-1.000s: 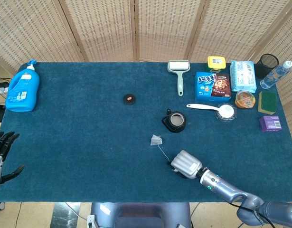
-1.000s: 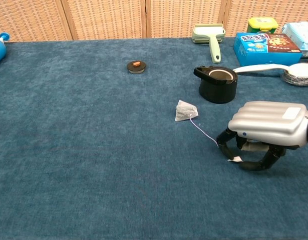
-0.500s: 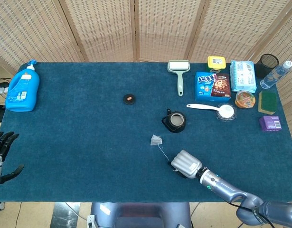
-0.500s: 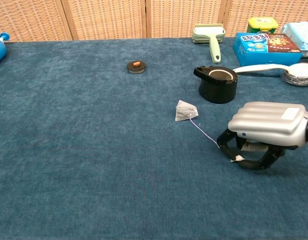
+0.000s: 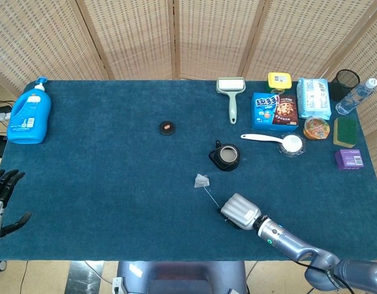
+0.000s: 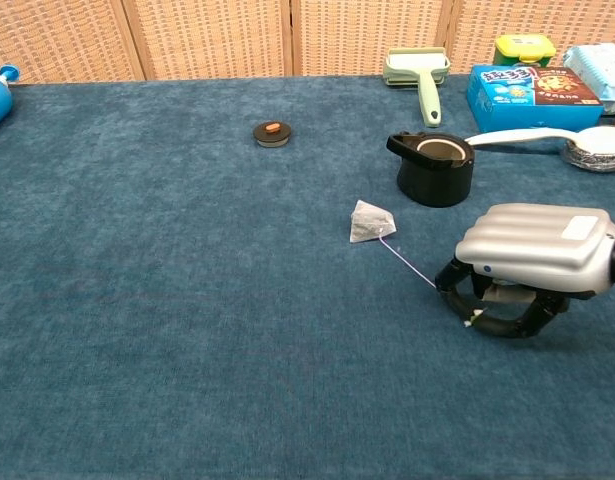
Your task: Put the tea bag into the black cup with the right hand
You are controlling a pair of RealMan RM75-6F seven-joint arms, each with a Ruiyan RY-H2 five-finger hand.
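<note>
Wicker screens back a blue-carpeted table (image 5: 114,184); off its left edge the left hand (image 5: 3,187) idles, fingers apart, holding nothing; the tea bag (image 6: 371,222) lies at seven o'clock of the black cup (image 6: 436,169); its string (image 6: 412,265) runs to the right hand (image 6: 522,268), fingers curled, seemingly pinching the tag; next, I judge, lift and carry it cupward.

The surface (image 6: 187,300) wears matt, napped blue cloth. The right robot hand (image 6: 532,262) has a smooth silver shell; the black cup (image 6: 435,170) looks semi-gloss plastic.
</note>
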